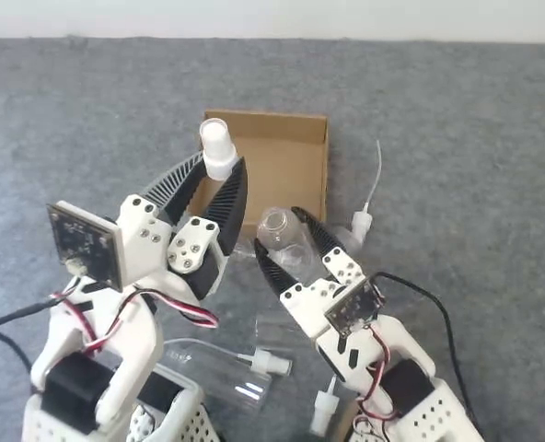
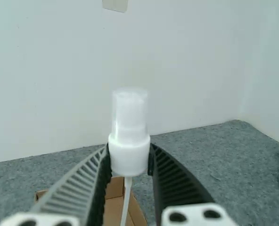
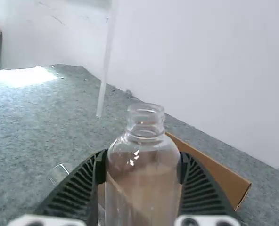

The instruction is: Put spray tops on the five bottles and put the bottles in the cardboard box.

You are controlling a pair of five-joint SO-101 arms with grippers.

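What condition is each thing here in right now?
Held top: clamped in left jaws, on no bottle.
Held bottle: clamped in right jaws, uncapped.
Box: open.
Lying bottles: on their sides, tops off.
Loose top: lying beside box, unfitted.

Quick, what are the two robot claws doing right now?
Left gripper: shut on a white spray top.
Right gripper: shut on a clear bottle with no top.

Grey carpeted table (image 1: pixel 493 110), white wall (image 1: pixel 272 18) behind
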